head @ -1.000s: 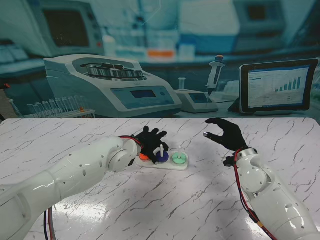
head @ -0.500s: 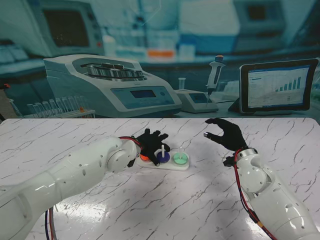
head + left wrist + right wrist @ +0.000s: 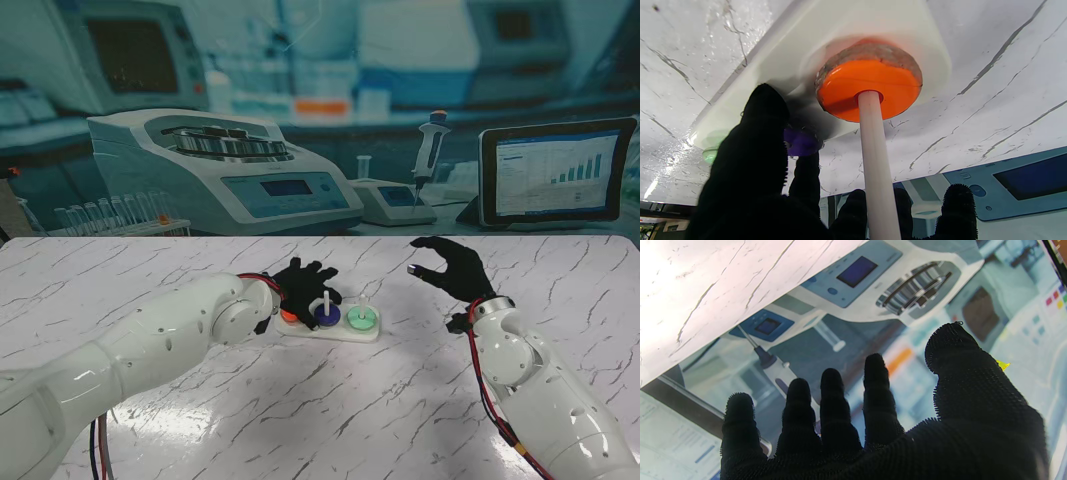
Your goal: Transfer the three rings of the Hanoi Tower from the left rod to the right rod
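White base (image 3: 338, 331) flat on the marble, three upright white rods. Orange ring (image 3: 870, 90) seated low on the left rod (image 3: 875, 160), against the base. Purple ring (image 3: 325, 315) on the middle rod (image 3: 325, 301) of that base. Green ring (image 3: 360, 319) on the right rod (image 3: 360, 304), at the base's right end.

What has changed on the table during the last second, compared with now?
Very little. The left hand shifted slightly to the right over the tower base; it took hold of nothing and let nothing go. The orange ring, purple ring and green ring stayed on their rods, and the right hand stayed raised and open.
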Controlling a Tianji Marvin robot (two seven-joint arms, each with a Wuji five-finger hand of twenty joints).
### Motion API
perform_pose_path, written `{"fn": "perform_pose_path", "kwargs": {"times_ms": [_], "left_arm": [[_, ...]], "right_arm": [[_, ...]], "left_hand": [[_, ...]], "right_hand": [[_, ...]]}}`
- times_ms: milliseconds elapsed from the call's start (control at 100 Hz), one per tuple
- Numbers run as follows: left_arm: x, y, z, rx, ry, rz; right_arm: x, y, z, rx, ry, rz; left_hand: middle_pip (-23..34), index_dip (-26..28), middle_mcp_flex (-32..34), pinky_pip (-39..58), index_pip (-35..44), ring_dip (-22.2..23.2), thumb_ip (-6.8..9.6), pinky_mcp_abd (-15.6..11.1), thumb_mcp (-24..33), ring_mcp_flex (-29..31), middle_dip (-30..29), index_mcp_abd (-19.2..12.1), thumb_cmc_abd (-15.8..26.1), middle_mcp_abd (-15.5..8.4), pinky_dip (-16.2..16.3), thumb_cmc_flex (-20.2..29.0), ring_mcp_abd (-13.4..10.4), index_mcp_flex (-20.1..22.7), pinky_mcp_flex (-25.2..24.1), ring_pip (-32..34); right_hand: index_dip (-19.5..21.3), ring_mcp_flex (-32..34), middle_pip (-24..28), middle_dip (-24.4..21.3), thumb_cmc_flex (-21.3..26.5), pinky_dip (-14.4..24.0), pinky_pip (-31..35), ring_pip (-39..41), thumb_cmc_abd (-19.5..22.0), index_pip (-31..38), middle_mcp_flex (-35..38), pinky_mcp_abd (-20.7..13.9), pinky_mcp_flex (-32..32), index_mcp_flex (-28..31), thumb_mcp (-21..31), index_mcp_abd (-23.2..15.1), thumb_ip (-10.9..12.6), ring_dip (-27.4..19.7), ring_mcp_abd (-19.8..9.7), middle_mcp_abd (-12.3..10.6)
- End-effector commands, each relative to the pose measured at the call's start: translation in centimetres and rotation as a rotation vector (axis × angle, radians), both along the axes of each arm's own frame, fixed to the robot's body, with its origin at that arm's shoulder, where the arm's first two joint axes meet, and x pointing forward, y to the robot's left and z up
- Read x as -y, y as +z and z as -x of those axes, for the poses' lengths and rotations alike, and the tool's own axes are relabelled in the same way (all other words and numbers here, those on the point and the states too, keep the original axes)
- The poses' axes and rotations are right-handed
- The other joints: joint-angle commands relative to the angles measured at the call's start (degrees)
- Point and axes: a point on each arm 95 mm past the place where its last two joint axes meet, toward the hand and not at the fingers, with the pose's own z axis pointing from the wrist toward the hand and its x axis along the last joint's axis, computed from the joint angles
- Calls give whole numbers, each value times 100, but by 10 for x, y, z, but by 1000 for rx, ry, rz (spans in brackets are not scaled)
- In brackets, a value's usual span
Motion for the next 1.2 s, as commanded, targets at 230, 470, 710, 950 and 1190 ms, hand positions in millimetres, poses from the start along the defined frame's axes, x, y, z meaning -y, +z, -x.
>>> {"fn": "perform_pose_path", "kwargs": {"times_ms": [230,470,710,950,1190], "left_arm": [[4,-10,5,-4,-2,33],[3,-8,5,3,19,52],[2,0,4,13,46,80],[0,9,3,9,70,104],[-1,24,2,10,80,120]], "right_arm": [[-4,-3,2,-4,3,-9],[-5,-3,2,-6,5,-9],[-6,-4,2,-8,6,-10],[-6,-4,2,-9,7,-9],[-6,-4,2,-9,7,-11]], "left_hand": [[147,455,137,361,1818,97,-7,29,-800,157,88,-892,582,-234,53,642,-167,512,-27,105],[210,427,363,407,2312,106,-121,19,-1235,254,89,-1018,484,-342,62,1026,-163,637,-15,124],[230,303,519,457,2451,107,-183,28,-1263,333,81,-1091,387,-397,76,1156,-154,767,-12,131],[302,172,740,500,2522,108,-210,46,-1297,388,103,-1073,374,-384,81,1173,-133,813,-12,138],[308,72,806,537,2522,101,-225,51,-1315,436,94,-1061,377,-390,80,1163,-113,861,-8,137]], "right_hand": [[-79,-122,9,3,54,43,30,-33,123,28,89,-463,-92,42,-51,-60,153,-20,-30,-29],[-79,-74,-3,4,37,42,32,-106,127,26,95,-486,-86,43,-69,-96,152,-25,-55,-62],[-80,-46,12,15,1,47,45,-100,128,20,108,-505,-62,38,-65,-134,152,-2,-98,-106],[-80,8,37,23,-12,52,52,-50,122,22,110,-496,-56,53,-46,-138,151,28,-75,-112],[-80,-62,38,17,23,50,43,-32,116,28,105,-471,-72,61,-36,-94,152,24,-49,-66]]}}
